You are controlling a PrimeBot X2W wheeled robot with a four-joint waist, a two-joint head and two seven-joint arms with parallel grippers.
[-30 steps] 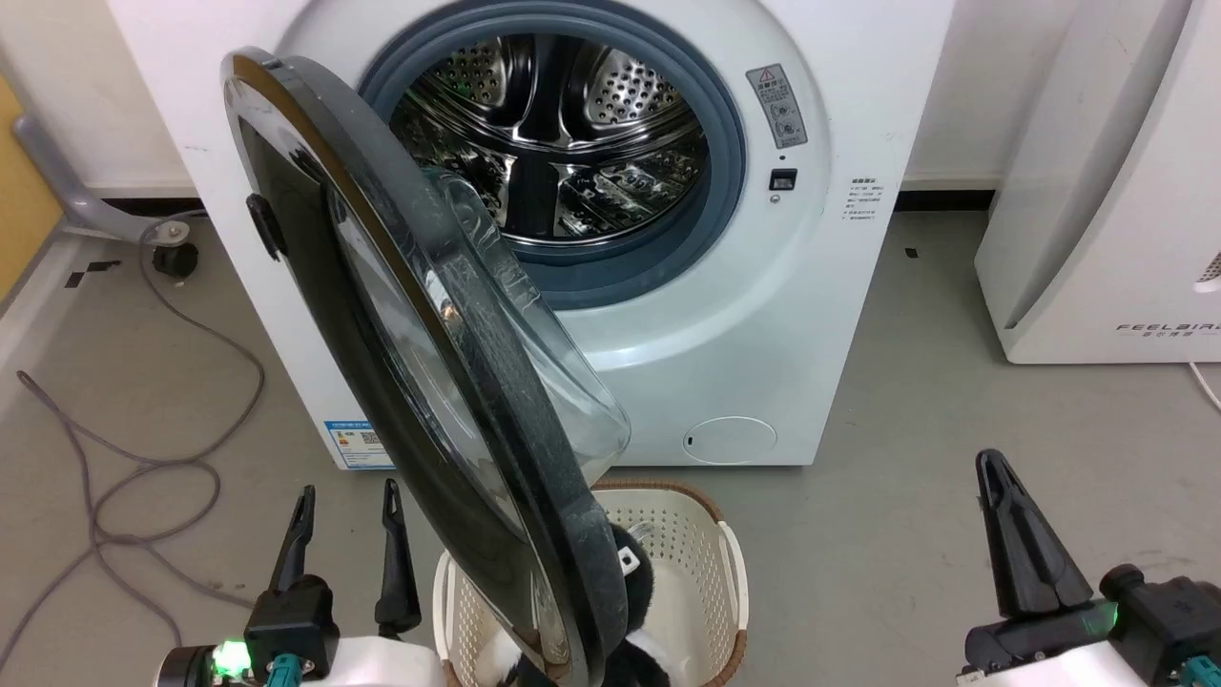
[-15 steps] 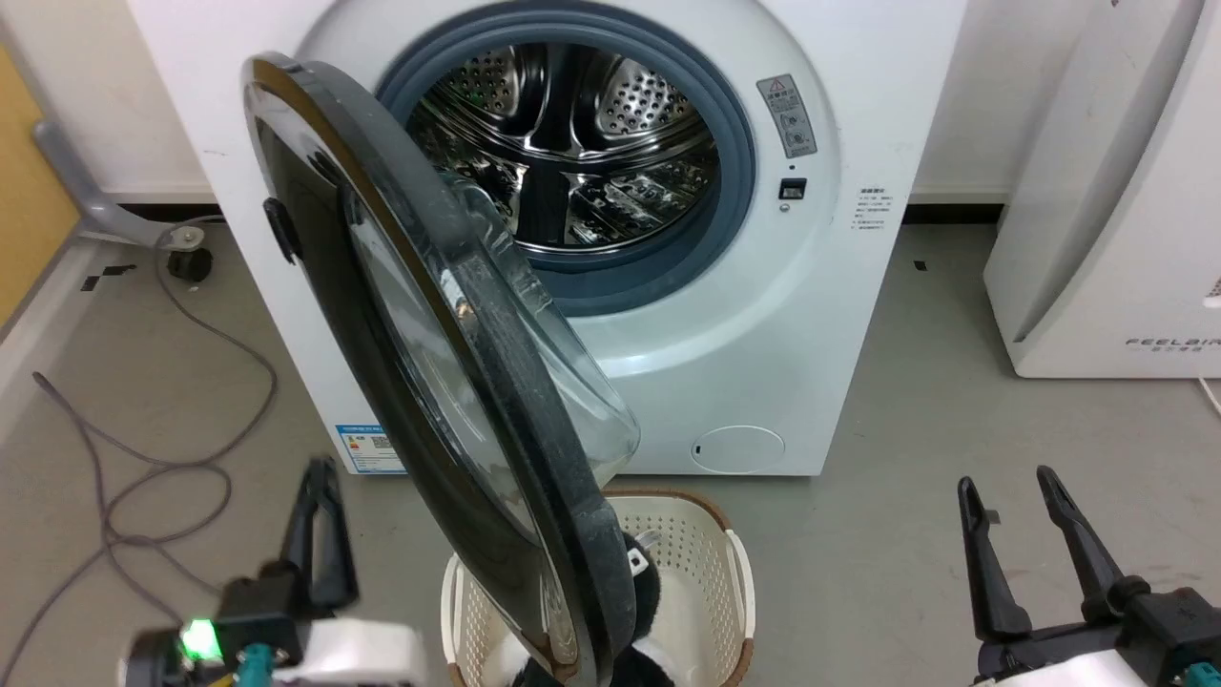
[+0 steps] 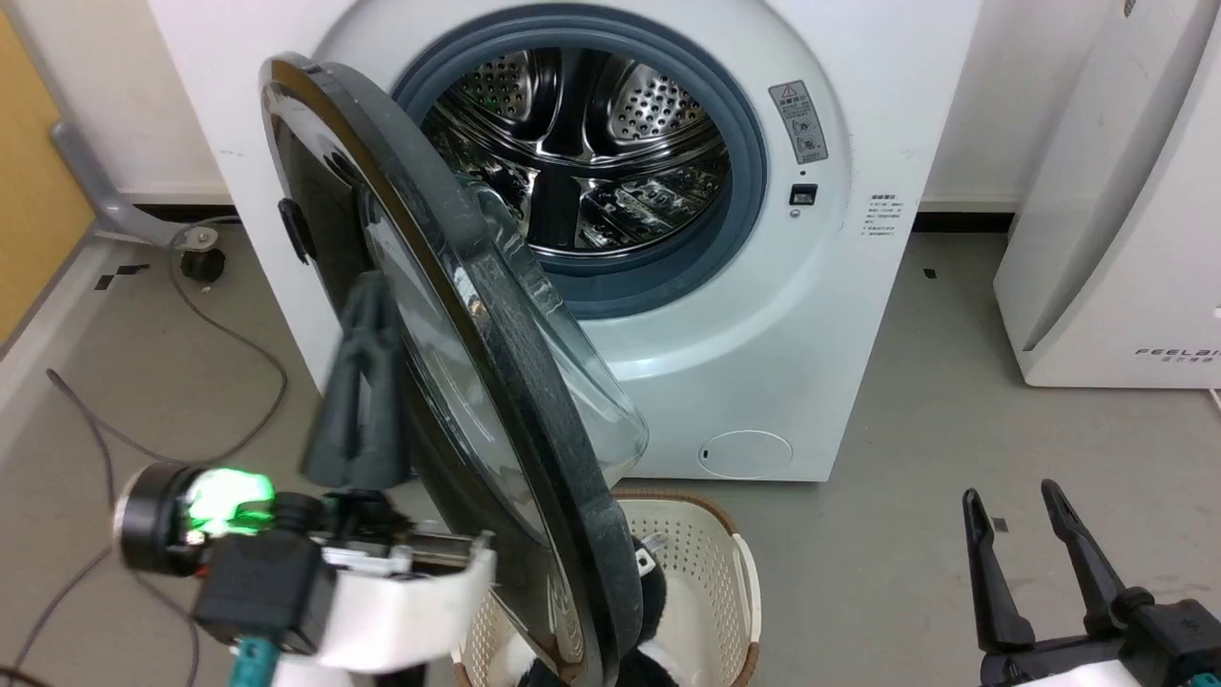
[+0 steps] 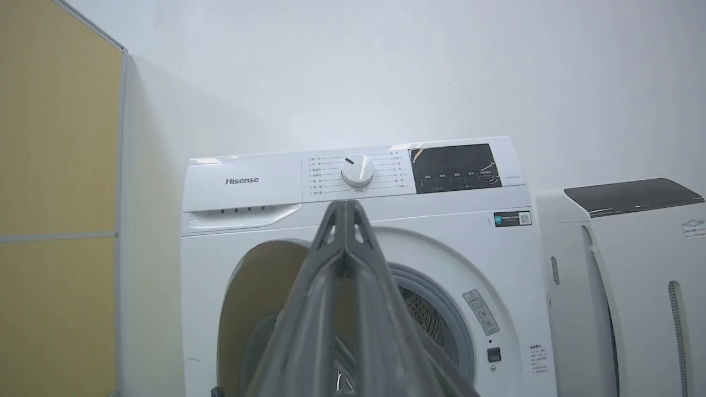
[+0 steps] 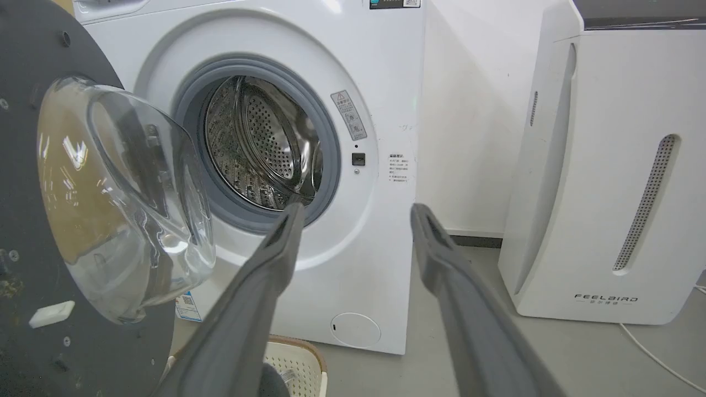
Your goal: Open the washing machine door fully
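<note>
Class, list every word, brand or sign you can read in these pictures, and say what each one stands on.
"Hisense": on the top panel of the washing machine, left of the dial.
"FEELBIRD": low on the white appliance beside it.
Too small to read: the warning sticker and the print block on the machine's front, the programme labels around the dial, the blue label.

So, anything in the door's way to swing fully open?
Yes: the left gripper hangs in front of the washing machine door's outer face, on the side it would swing toward. Nothing else visible there.
</note>
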